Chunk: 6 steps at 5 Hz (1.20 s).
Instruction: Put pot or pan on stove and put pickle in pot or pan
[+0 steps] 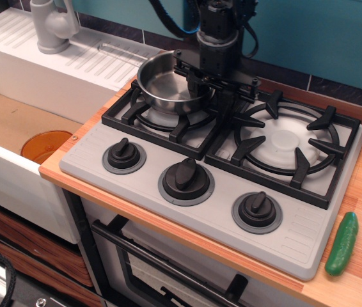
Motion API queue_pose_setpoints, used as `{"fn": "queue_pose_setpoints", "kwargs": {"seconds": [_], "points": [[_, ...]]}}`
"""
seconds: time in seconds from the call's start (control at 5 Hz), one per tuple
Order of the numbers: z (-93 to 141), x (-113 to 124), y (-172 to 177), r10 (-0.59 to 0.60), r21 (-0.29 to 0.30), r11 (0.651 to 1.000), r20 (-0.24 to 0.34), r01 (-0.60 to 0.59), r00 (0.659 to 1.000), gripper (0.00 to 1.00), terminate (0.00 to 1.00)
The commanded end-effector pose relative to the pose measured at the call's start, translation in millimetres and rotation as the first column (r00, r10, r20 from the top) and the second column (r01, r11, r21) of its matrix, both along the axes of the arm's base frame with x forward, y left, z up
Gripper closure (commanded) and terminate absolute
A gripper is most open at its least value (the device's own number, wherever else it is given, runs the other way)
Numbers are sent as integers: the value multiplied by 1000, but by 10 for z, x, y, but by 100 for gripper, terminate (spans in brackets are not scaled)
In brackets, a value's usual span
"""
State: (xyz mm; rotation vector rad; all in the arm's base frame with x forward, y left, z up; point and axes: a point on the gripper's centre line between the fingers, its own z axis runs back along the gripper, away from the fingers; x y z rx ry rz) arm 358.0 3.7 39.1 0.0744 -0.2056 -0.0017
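The shiny steel pan point(165, 86) sits on the left burner of the grey stove point(222, 214), its wire handle point(120, 51) pointing back-left over the drainboard. My gripper point(208, 96) comes down over the pan's right rim. One finger is inside the pan, the other outside by the grate, and they are closed on the rim. The dark-green pickle point(342, 244) lies on the wooden counter at the front right, far from the gripper.
An orange disc point(45, 146) lies in the sink point(2, 166) at left. A grey faucet point(52, 24) stands on the white drainboard behind it. Three black knobs point(185, 177) line the stove front. The right burner point(286, 142) holds nothing.
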Motion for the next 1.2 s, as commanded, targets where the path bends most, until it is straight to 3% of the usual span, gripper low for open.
{"fn": "queue_pose_setpoints", "kwargs": {"seconds": [0.0,0.2,0.4,0.6,0.8,1.0], "points": [[164,132,-79,-5,-17,1000,33,6,999,100,0],[278,144,-90,-6,-14,1000,25,6,1000,100,0],[554,164,-159,16,25,1000,30,-17,999,100,0],[880,123,-251,-7,24,1000,-18,7,1000,100,0],[1073,94,-477,-12,26,1000,-53,13,999,100,0],[1112,95,-763,10,29,1000,-57,-8,998,100,0]]}}
